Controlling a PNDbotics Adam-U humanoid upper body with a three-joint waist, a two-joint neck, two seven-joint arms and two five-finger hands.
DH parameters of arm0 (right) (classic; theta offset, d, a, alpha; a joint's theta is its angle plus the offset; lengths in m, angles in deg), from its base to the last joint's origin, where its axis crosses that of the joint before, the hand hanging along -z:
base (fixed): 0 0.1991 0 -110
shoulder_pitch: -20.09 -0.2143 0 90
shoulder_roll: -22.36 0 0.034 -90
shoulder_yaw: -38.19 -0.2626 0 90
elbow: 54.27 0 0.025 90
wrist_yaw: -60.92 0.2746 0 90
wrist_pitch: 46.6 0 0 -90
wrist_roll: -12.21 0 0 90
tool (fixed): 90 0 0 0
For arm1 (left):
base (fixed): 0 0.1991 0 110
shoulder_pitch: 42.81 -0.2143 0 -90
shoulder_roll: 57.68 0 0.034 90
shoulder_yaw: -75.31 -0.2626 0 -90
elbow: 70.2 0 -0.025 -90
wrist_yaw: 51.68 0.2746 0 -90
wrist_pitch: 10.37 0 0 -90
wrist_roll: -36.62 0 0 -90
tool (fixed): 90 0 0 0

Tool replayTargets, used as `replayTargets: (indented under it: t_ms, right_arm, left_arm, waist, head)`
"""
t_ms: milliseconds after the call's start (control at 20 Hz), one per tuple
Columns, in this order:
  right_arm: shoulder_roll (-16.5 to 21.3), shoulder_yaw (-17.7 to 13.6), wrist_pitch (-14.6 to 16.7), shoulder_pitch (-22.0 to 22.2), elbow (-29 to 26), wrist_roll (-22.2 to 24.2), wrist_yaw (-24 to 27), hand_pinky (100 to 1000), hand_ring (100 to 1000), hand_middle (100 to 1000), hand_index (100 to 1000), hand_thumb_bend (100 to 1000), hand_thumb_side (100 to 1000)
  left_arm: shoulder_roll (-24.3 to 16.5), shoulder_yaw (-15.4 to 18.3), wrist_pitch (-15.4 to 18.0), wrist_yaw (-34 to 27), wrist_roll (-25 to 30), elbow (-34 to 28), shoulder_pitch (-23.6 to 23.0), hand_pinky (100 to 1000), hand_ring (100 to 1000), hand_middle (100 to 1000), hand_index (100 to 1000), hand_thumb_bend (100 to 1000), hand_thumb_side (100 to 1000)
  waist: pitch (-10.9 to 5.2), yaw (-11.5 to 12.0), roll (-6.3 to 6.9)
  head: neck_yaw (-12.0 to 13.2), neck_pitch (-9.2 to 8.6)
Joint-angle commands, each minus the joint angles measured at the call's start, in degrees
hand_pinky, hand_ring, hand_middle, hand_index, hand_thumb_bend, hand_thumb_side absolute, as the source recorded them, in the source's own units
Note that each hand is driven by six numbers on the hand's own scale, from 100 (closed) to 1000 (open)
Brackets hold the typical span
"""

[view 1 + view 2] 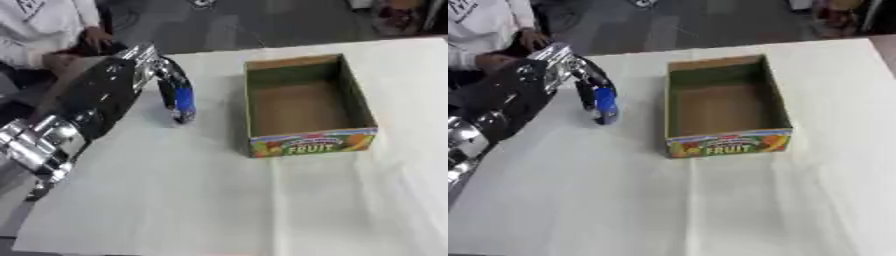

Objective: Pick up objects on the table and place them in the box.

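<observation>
Box (311,142) sits empty on the table (175,200), open side up, front panel printed FRUIT; nothing placed in it, so I judge the task at its start, 0 objects delivered.

Left hand (166,80) comes in from the upper left, fingers open and pointing down by a small blue object (183,100), cylinder-like, maybe a bottle or tube, can't tell more. Object is by the open fingers with its lower end at or just above the cloth; whether it is lifted clear I cannot tell. Object is left of the box, near its left wall but apart from it.

Right hand shows in neither view.

No other loose object visible on the table in these views, so this blue one looks like the only piece left, as far as shown.

Room: table to the near side of the box is bare white cloth, with a bare strip on its right too. Gap between object and box wall is unobstructed. Box walls stand upright, so the object likely has to rise over the left rim before going in; clipping that rim could shove the light cardboard. Far table edge runs just behind the hand and box. Left table edge lies under the forearm, little margin that side.
</observation>
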Motion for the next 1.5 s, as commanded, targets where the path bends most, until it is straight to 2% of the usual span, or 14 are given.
replayTargets:
  t_ms: [50,450,650,700,750,800,850,950,1000,1100,1150,1300,1500]
  right_arm:
    - [0.4,-0.3,0.1,-1.2,-0.6,0.2,0.2,481,514,574,603,100,807]
    - [0.3,-0.3,0.1,-1.2,-0.6,0.3,0.2,482,514,575,603,100,809]
    - [0.3,-0.3,0.1,-1.2,-0.6,0.3,0.2,482,514,575,603,100,809]
    - [0.3,-0.3,0.0,-1.2,-0.6,0.3,0.3,482,514,575,603,100,810]
    - [0.3,-0.3,0.0,-1.2,-0.6,0.3,0.3,482,514,575,603,100,810]
    - [0.3,-0.3,0.0,-1.2,-0.6,0.4,0.3,482,514,575,603,100,810]
    - [0.3,-0.3,0.0,-1.2,-0.6,0.4,0.4,482,514,575,604,100,810]
    - [0.4,-0.3,0.0,-1.2,-0.6,0.4,0.5,482,514,575,604,100,810]
    - [0.4,-0.3,0.0,-1.2,-0.6,0.4,0.5,482,514,575,604,100,810]
    - [0.4,-0.3,0.0,-1.2,-0.6,0.4,0.6,482,514,575,604,100,810]
    - [0.4,-0.3,0.0,-1.1,-0.6,0.5,0.6,482,515,576,604,100,808]
    - [0.4,-0.3,0.0,-1.0,-0.6,0.6,0.7,482,515,576,605,100,811]
    - [0.5,-0.3,0.0,-0.9,-0.6,0.6,0.7,483,515,576,605,100,811]
  left_arm:
    - [-1.1,0.6,1.4,-0.2,1.2,-1.3,0.7,1000,1000,1000,1000,486,351]
    - [-0.9,0.9,1.1,-0.2,1.2,-2.9,0.0,888,972,1000,1000,449,320]
    - [-0.8,1.1,0.7,-0.2,1.2,-3.3,-0.3,706,844,994,968,413,291]
    - [-0.8,1.2,0.5,-0.3,1.2,-3.4,-0.3,642,782,946,918,402,278]
    - [-0.8,1.4,0.2,-0.4,1.2,-3.7,-0.4,560,690,878,811,383,268]
    - [-0.8,1.5,0.0,-0.7,1.2,-4.1,-0.5,502,625,825,749,348,277]
    - [-0.9,1.7,-0.3,-1.1,1.2,-4.6,-0.5,395,514,692,667,282,281]
    - [-1.0,2.1,-0.8,-1.7,1.2,-5.9,-0.7,291,436,584,602,209,269]
    - [-1.2,2.3,-1.0,-2.0,1.1,-6.8,-0.8,231,383,522,560,116,268]
    - [-1.5,2.4,-1.2,-2.4,-0.5,-8.3,-1.1,213,365,488,530,100,291]
    - [-1.6,2.4,-1.2,-2.5,-1.4,-8.7,-1.3,209,358,467,487,100,367]
    - [-1.9,2.4,-1.2,-2.8,-3.9,-9.3,-1.6,149,315,449,422,100,459]
    - [-2.0,2.4,0.3,-3.9,-6.7,-9.8,-1.7,100,262,423,364,100,477]
  waist:
    - [-0.59,0.0,-0.36]
    - [-0.46,-0.1,-0.45]
    - [-0.43,-0.1,-0.47]
    - [-0.43,-0.1,-0.47]
    - [-0.44,-0.1,-0.48]
    - [-0.45,-0.1,-0.48]
    - [-0.46,-0.1,-0.48]
    - [-0.47,0.0,-0.48]
    - [-0.47,0.0,-0.48]
    - [-0.46,0.0,-0.49]
    - [-0.46,0.0,-0.5]
    - [-0.46,0.1,-0.51]
    - [-0.47,0.2,-0.57]
  head:
    - [0.4,-0.06]
    - [0.4,-0.06]
    - [0.4,-0.06]
    - [0.4,-0.06]
    - [0.4,-0.06]
    - [0.3,-0.06]
    - [0.3,-0.06]
    - [0.3,-0.06]
    - [0.3,-0.06]
    - [0.3,-0.06]
    - [0.2,-0.06]
    - [0.3,-0.06]
    - [0.3,-0.06]
